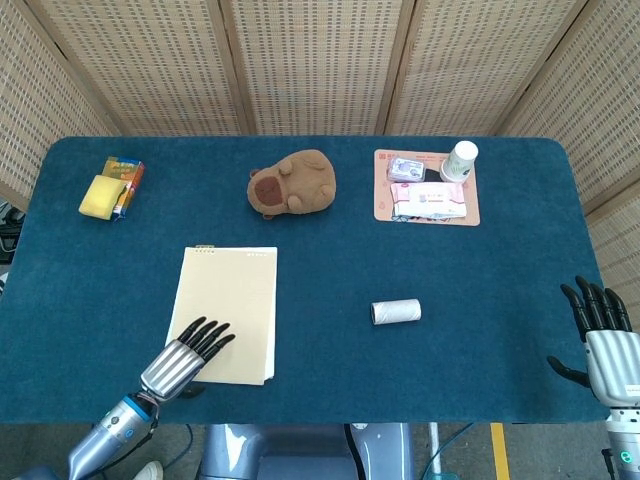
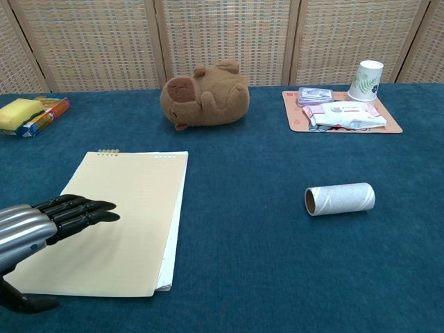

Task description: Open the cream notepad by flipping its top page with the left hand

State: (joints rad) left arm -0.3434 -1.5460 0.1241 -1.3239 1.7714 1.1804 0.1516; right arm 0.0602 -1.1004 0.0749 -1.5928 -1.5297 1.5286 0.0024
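Observation:
The cream notepad (image 1: 231, 305) (image 2: 118, 215) lies closed and flat on the blue table, its spiral edge at the far end. My left hand (image 1: 186, 356) (image 2: 48, 222) hovers over the pad's near left corner, fingers straight and spread, holding nothing. Whether it touches the page I cannot tell. My right hand (image 1: 603, 335) stands open at the table's right front edge, far from the pad; it does not show in the chest view.
A cardboard tube (image 1: 396, 312) (image 2: 340, 198) lies right of the pad. A brown plush animal (image 1: 293, 184) sits behind it. A yellow sponge on a box (image 1: 110, 189) is at far left. An orange tray (image 1: 385, 213) with packets and a paper cup (image 1: 460, 160) is at far right.

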